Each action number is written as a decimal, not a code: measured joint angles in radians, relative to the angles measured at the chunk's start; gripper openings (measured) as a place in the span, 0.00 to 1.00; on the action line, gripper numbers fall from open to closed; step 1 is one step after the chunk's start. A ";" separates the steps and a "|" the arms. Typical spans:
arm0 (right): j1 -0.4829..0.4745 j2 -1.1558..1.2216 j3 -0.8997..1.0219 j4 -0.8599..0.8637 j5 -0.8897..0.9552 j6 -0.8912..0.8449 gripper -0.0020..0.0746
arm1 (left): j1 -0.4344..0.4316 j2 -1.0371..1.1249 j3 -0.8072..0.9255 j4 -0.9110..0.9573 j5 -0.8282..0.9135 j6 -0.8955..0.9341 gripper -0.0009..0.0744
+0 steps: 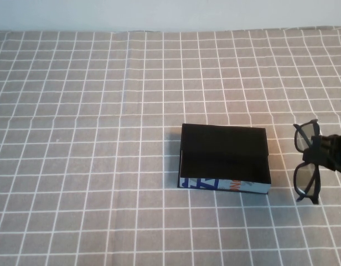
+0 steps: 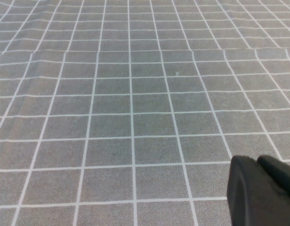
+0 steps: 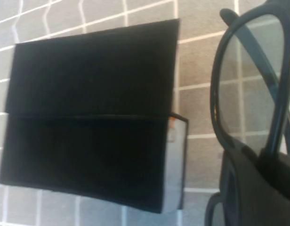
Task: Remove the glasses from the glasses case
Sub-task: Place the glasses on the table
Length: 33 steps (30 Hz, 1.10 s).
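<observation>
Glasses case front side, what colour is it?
The glasses case front is white with blue and orange print, clearest in the high view.

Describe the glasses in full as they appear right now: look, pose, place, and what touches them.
The glasses are a black, thick-framed pair with lenses you can see the grid cloth through; the frame looks like plastic. They are out of the glasses case, to its right near the table's right edge, with a gap between. The right hand is shut on the bridge area, so one lens sits farther from the robot and one nearer. Whether they touch the cloth cannot be told. The left hand is over bare cloth, elsewhere.
</observation>
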 joint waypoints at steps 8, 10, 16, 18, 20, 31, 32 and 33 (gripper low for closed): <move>0.000 0.084 0.000 0.023 0.002 -0.025 0.06 | 0.000 0.000 0.000 0.000 0.000 0.000 0.01; 0.000 0.095 0.000 0.012 0.002 -0.027 0.07 | 0.000 0.000 0.000 0.000 0.000 0.000 0.01; -0.003 0.090 0.000 -0.028 0.002 -0.026 0.19 | 0.000 0.000 0.000 0.000 0.000 0.000 0.01; -0.003 0.073 0.000 -0.043 0.002 -0.017 0.26 | 0.000 0.000 0.000 0.000 0.000 0.000 0.01; -0.005 0.049 0.000 -0.050 0.002 -0.013 0.32 | 0.000 0.000 0.000 0.000 0.000 0.000 0.01; -0.007 -0.250 0.000 -0.111 0.043 -0.011 0.14 | 0.000 0.000 0.000 0.000 0.000 0.000 0.01; -0.007 -0.301 0.000 -0.127 0.054 -0.011 0.09 | 0.000 0.000 0.000 0.000 0.000 0.000 0.01; -0.007 -0.355 0.000 -0.152 0.064 -0.011 0.06 | 0.000 0.000 0.000 0.000 0.000 0.000 0.01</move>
